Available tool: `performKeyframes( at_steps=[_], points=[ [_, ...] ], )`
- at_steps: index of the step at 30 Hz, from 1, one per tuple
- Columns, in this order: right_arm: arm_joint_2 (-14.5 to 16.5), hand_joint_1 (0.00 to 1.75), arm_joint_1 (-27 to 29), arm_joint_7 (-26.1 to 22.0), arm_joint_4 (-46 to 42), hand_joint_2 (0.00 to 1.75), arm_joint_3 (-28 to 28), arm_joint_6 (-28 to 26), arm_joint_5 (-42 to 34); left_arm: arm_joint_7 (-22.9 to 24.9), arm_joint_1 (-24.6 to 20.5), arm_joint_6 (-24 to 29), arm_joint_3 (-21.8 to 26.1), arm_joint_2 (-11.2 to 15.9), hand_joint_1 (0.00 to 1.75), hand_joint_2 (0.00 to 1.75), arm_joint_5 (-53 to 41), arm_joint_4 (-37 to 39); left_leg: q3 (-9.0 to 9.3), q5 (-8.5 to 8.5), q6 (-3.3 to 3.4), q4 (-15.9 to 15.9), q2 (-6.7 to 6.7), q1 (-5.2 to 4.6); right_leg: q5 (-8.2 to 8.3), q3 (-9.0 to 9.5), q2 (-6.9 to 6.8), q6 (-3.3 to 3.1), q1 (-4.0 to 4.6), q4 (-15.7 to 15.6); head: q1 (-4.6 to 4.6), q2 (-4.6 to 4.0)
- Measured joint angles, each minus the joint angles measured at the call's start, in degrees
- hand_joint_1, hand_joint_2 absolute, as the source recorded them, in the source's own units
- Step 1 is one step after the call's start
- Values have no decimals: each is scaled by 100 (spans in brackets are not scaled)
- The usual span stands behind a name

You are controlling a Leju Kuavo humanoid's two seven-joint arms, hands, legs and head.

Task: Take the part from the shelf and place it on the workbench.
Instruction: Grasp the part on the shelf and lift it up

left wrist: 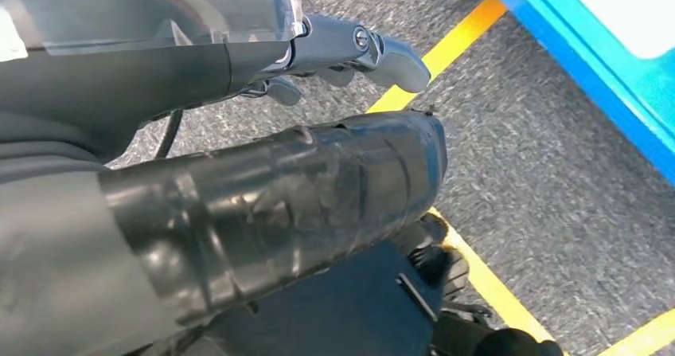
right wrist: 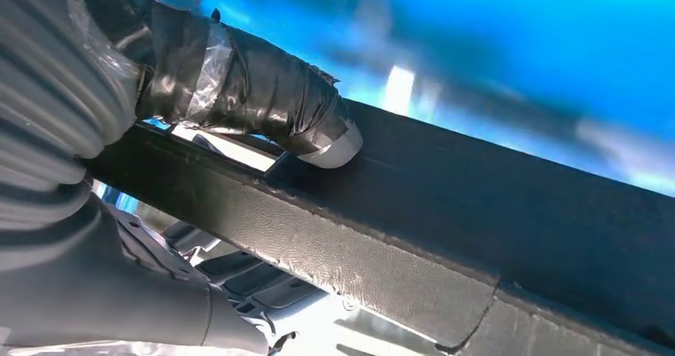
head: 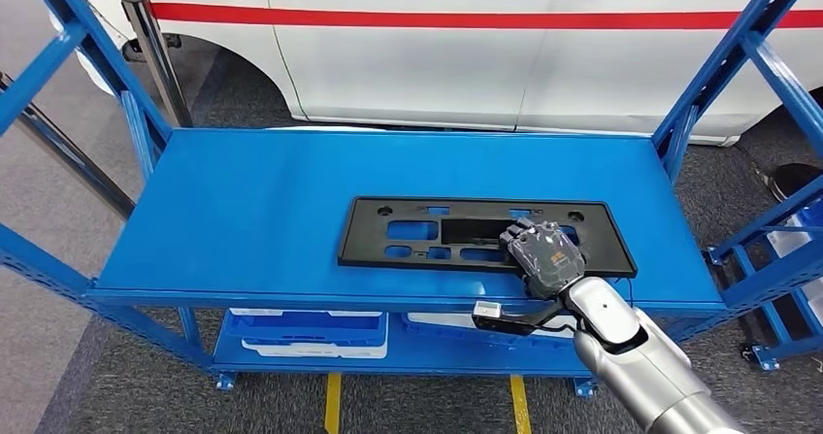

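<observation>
The part (head: 427, 230) is a flat black rectangular plate with several cut-outs, held just above the top board of the blue shelf (head: 243, 201), right of centre. My right hand (head: 545, 254) sits at its near right edge, fingers laid over the top face. In the right wrist view the taped thumb (right wrist: 263, 93) presses on one face of the part (right wrist: 477, 213) and darker fingers (right wrist: 199, 300) lie against the other, so the hand grips that edge. My left hand (left wrist: 278, 197) hangs over grey carpet, fingers apart, holding nothing.
A white car with a red stripe (head: 466, 55) stands close behind the shelf. Blue uprights (head: 713, 75) flank the board on both sides. White and blue trays (head: 311, 329) lie on the lower shelf. Yellow lines (head: 333, 400) mark the floor in front.
</observation>
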Motion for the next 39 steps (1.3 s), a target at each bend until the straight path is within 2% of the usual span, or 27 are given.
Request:
performKeyframes(
  at_steps=[2,4,5,6,7,9,11,14,16,17,20,21,22,23,25,27,30,32,34,35,36,37,38,39],
  points=[
    [0,175,81,86,-224,175,-56,-80,165,-5,-7,-6,-1,-3,0,0,7,0,15,40,68,-54,16,14,-233,-149,8,41,-10,337,1,0],
    [4,175,173,164,-411,175,-89,-222,386,-7,-13,-30,-2,-6,0,0,25,0,8,42,97,-51,22,5,-587,-459,9,60,-19,1044,1,0],
    [5,175,240,222,-506,175,-103,-334,559,-7,-9,-51,-2,-5,0,0,36,0,5,37,104,-43,19,1,-693,-597,8,69,-23,1355,1,0],
    [5,175,322,306,-627,175,-117,-463,795,-8,-2,-74,-2,-5,0,0,47,0,5,30,106,-33,12,0,-700,-667,8,76,-28,1508,1,0],
    [11,175,414,414,-783,175,-128,-590,1082,-11,4,-93,-2,-5,0,0,58,0,8,20,104,-22,3,0,-602,-639,8,80,-34,1452,1,0],
    [45,175,614,672,-1201,175,-134,-808,1740,-32,12,-119,-2,-9,0,87,93,0,24,-19,77,10,-9,4,-236,-315,7,73,-51,779,1,0],
    [115,175,773,884,-1574,175,-131,-951,2239,-57,12,-141,-2,-11,0,175,123,0,14,-62,26,47,-10,-14,-54,-23,12,45,-40,183,0,0],
    [262,175,986,1098,-1931,175,-124,-1034,2485,-80,2,-172,-1,-12,0,175,143,0,-7,-74,-51,59,-8,-25,-81,22,23,-36,-16,51,-4,0],
    [346,175,1189,1256,-2132,175,-116,-1097,2527,-92,6,-185,1,-12,0,175,163,0,-42,-173,-108,164,-6,-10,-75,46,7,-107,-18,13,-3,0],
    [386,175,1271,1326,-2213,175,-106,-1142,2536,-97,10,-187,2,-11,0,175,175,0,-123,-299,-135,352,-6,-4,-69,56,0,-146,-23,-5,-2,0],
    [455,175,1406,1495,-2373,175,-62,-1274,2548,-102,24,-185,8,-11,0,175,214,0,-591,-750,-177,1338,-3,8,-71,59,-2,-201,-11,-11,-3,0],
    [457,175,1438,1552,-2417,175,-46,-1299,2549,-103,33,-184,12,-11,0,175,226,0,-697,-777,-179,1538,-3,9,-74,61,-1,-204,-6,-10,-3,0],
    [454,175,1465,1608,-2457,175,-27,-1310,2549,-104,43,-181,17,-11,0,175,235,0,-715,-701,-173,1542,-2,9,-76,65,3,-206,-3,-9,-3,0],
    [450,175,1483,1665,-2500,175,3,-1313,2549,-105,52,-179,24,-9,0,175,239,0,-636,-535,-159,1348,-2,8,-78,70,9,-206,-1,-8,-3,0],
    [439,175,1493,1764,-2594,175,74,-1313,2549,-109,57,-174,43,-3,0,175,246,0,-312,-163,-100,644,-3,0,-83,82,23,-199,3,-6,-2,0],
    [431,175,1484,1856,-2675,175,149,-1314,2549,-119,50,-171,58,-1,0,175,255,0,-89,-18,-49,151,-5,-24,-82,68,29,-161,15,5,-2,0],
    [402,175,1465,1987,-2754,175,282,-1315,2549,-150,65,-184,66,-1,0,175,280,0,-54,-8,-13,26,-5,-30,-74,52,24,-70,18,5,-2,0],
    [363,175,1438,2055,-2802,175,354,-1315,2549,-169,72,-196,68,-4,0,175,288,0,-25,34,40,-39,1,-3,-194,-3,21,-11,20,158,0,0],
    [331,175,1410,2091,-2830,175,400,-1315,2549,-176,64,-202,68,-7,0,175,292,0,-7,55,75,-69,8,6,-516,-238,20,29,16,700,2,0],
    [319,175,1403,2097,-2835,175,423,-1314,2549,-177,63,-202,68,-7,0,175,293,0,-10,56,82,-65,10,4,-700,-415,20,42,12,1086,1,0],
    [306,175,1402,2098,-2835,175,447,-1314,2549,-177,67,-203,69,-6,0,175,293,0,-13,55,83,-60,11,3,-816,-565,19,54,4,1407,1,0],
    [296,175,1403,2098,-2835,175,470,-1313,2549,-177,71,-203,69,-6,0,175,293,0,-16,53,83,-52,11,2,-834,-642,18,62,-5,1574,0,0],
    [287,175,1402,2098,-2835,175,491,-1313,2549,-177,74,-203,70,-6,0,175,294,0,-17,49,81,-42,8,3,-753,-625,18,65,-16,1551,1,0],
    [279,175,1398,2101,-2835,175,503,-1313,2549,-177,76,-204,70,-7,0,175,295,0,-14,43,74,-31,3,6,-578,-491,17,64,-24,1294,1,0]
  ],
)
